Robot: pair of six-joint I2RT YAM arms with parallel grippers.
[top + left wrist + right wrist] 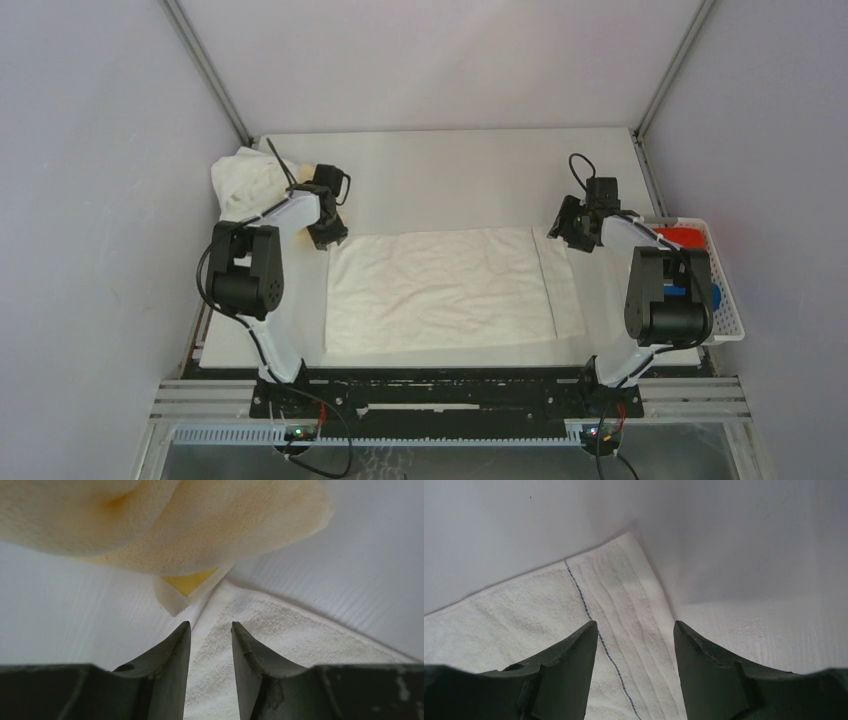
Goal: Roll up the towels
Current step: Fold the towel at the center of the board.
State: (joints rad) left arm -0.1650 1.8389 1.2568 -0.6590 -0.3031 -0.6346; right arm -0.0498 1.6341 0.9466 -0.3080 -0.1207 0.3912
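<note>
Centrally, a white towel (440,290) lies spread flat on the desk (450,170), its long side running left to right, which presents both far corners to the arms for a two-handed start of the roll. Left gripper (210,627): set low over the far-left corner, jaws parted by a narrow gap with the corner's cloth lying flat between them; nothing is pinched. Right gripper (635,625): poised over the far-right corner, jaws wider apart, straddling the banded edge beside a dark stitched line (589,610); it too holds nothing. The mirrored placement suggests that the step in hand is a simultaneous grasp of both corners, so that the far edge can be turned evenly toward the near side. A cream towel (245,180) sits bunched at the desk's far-left corner, close to the left gripper, and its edge overhangs the white corner in the left wrist view; a careless pinch there could catch both cloths. A white basket (728,300) at the right edge holds a red towel (685,238) and a blue towel (712,297), kept apart from the working area.
</note>
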